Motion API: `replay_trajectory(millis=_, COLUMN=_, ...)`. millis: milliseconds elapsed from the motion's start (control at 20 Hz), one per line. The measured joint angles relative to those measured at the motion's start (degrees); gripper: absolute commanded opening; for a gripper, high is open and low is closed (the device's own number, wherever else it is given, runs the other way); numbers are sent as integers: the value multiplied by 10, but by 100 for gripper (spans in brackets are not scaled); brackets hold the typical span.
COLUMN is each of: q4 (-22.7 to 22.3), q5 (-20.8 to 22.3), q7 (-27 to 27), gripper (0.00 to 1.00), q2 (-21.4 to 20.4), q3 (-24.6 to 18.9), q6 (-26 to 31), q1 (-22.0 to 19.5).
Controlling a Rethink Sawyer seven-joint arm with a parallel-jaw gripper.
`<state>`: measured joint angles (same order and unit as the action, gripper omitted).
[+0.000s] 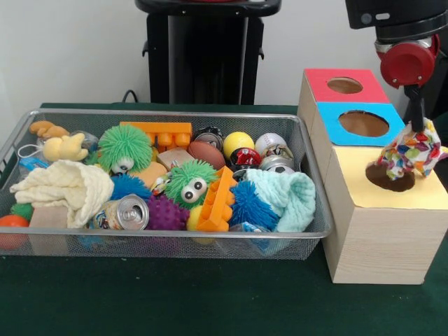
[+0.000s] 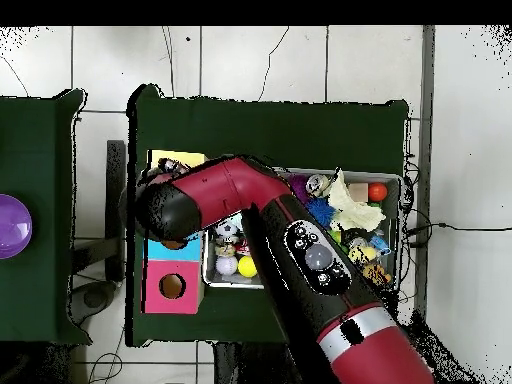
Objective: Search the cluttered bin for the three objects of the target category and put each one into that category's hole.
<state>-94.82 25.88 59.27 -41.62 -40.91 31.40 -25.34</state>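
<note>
Tool (image 1: 418,126) pinches floppy patchwork cloth (image 1: 414,151) over round hole (image 1: 390,178).

Bin (image 1: 316,210) left of box (image 1: 381,231); cloth (image 1: 414,150) above box's near hole (image 1: 390,178).

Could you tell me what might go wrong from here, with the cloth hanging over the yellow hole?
The patterned cloth dangles from the end effector off to one side of the hole in the yellow box, not straight above it. Released now, it could drape over the rim and stay on top. Being limp and wide against the hole, it may also bunch at the opening and only partly drop in. It could cling to the end effector on release.
</note>
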Motion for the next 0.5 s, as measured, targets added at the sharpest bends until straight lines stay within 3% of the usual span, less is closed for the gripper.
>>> replay_trajectory(millis=500, q4=16, q5=0, q7=0, gripper=0, q2=3, q3=1, q6=0, q1=-3)
